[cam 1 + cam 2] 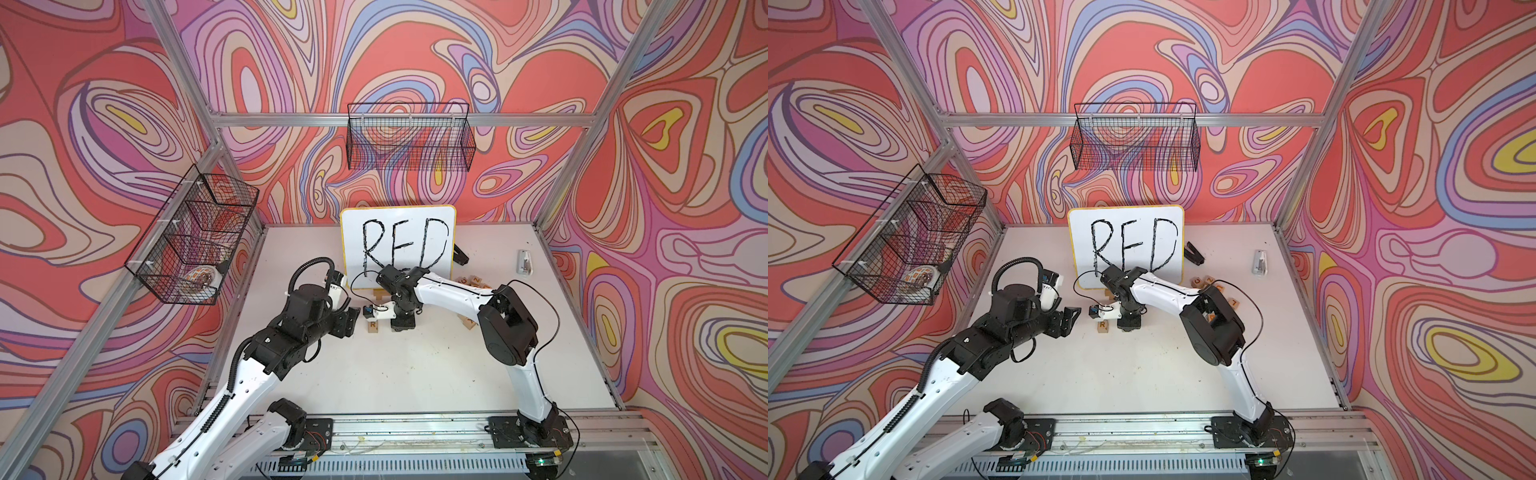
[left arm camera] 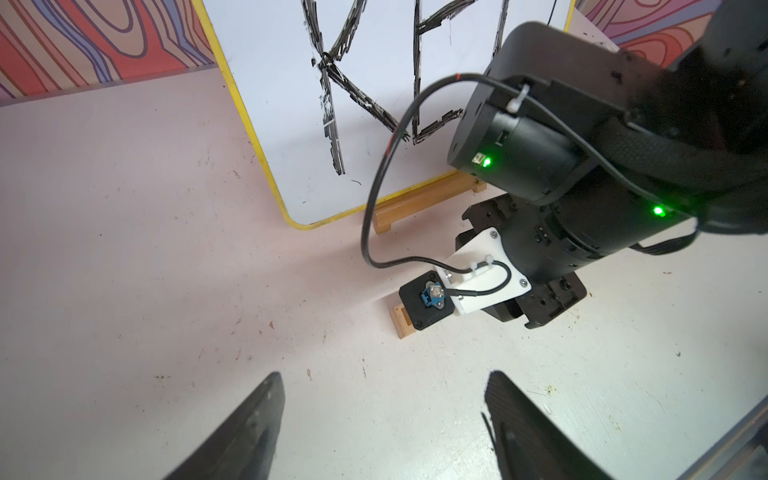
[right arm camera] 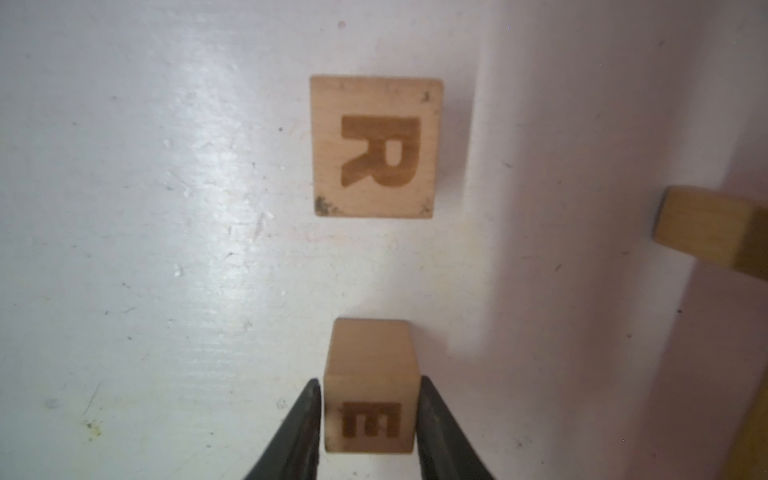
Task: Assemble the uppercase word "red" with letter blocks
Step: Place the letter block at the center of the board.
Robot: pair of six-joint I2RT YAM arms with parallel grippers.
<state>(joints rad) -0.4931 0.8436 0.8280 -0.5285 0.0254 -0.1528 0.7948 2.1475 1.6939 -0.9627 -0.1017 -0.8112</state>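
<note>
In the right wrist view my right gripper (image 3: 370, 382) is shut on a light-wood letter block with an orange-brown E (image 3: 370, 399), low over the white table. A short way ahead of it the R block (image 3: 376, 145) lies flat on the table, apart from the E block. Both top views show the R block (image 1: 373, 326) (image 1: 1103, 327) just left of the right gripper (image 1: 401, 326), which hides the E block there. My left gripper (image 2: 384, 378) (image 1: 353, 320) hovers open and empty to the left of the R block. I cannot make out a D block.
The white yellow-rimmed board (image 1: 399, 245) with handwritten RED stands on a wooden stand (image 2: 415, 203) just behind the grippers. Several loose letter cubes (image 1: 473, 282) lie to the right, partly under the right arm. A black clip (image 1: 460, 255) and a white object (image 1: 524, 262) sit far right. Wire baskets (image 1: 409, 137) hang on the walls.
</note>
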